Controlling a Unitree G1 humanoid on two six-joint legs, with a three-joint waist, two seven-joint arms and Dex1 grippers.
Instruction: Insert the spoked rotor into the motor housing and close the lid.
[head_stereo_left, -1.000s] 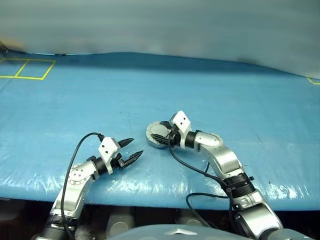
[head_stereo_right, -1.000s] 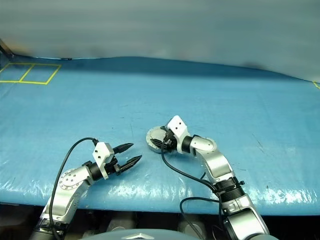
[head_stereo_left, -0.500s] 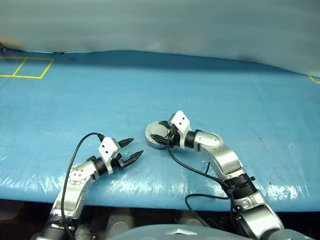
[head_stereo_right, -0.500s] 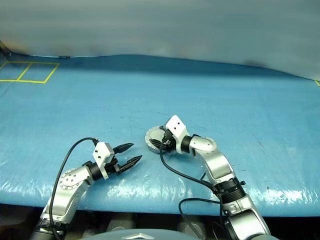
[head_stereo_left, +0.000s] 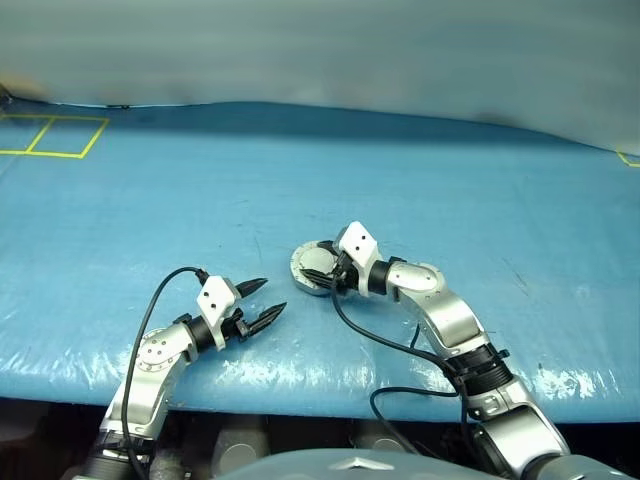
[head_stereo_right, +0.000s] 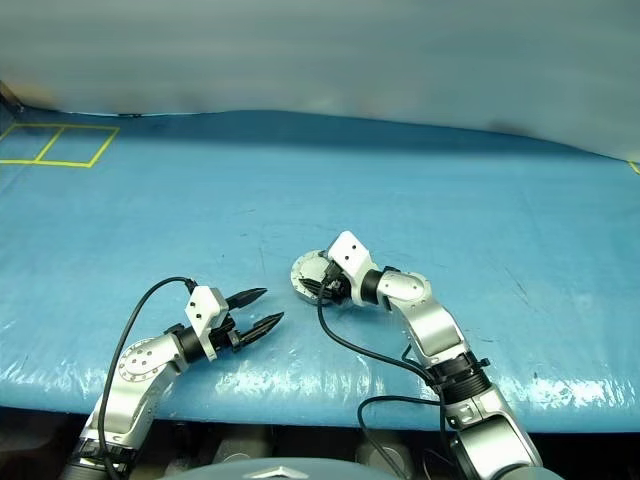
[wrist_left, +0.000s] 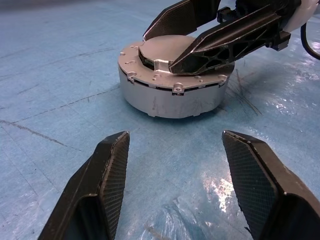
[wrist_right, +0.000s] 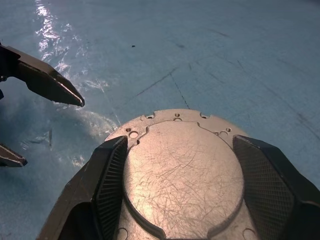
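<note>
A blue tarp-like sheet (head_stereo_left: 420, 190) covers the whole work surface, creased and glossy near its front edge, with yellow tape lines (head_stereo_left: 55, 137) forming boxes at its far left corner; no writing, brand or label can be read anywhere on it or on the parts. Near the middle of the sheet, slightly toward the front, stands the motor housing (wrist_left: 172, 97), a short round silver cylinder with small holes around its rim. Its lid (wrist_right: 180, 172) lies flat and closed on top, plain grey and finely scratched, so nothing inside the housing can be seen. The right gripper (wrist_right: 177, 200) reaches over the housing from the right, its two black fingers (wrist_right: 107, 175) closed on the raised lid, one against each side of it; in the left wrist view they lie low across the top. The left gripper (head_stereo_left: 258, 303) hovers near the front edge of the sheet, left of the housing and apart from it, pointing toward it with its fingers (wrist_left: 107, 172) released and holding nothing.
</note>
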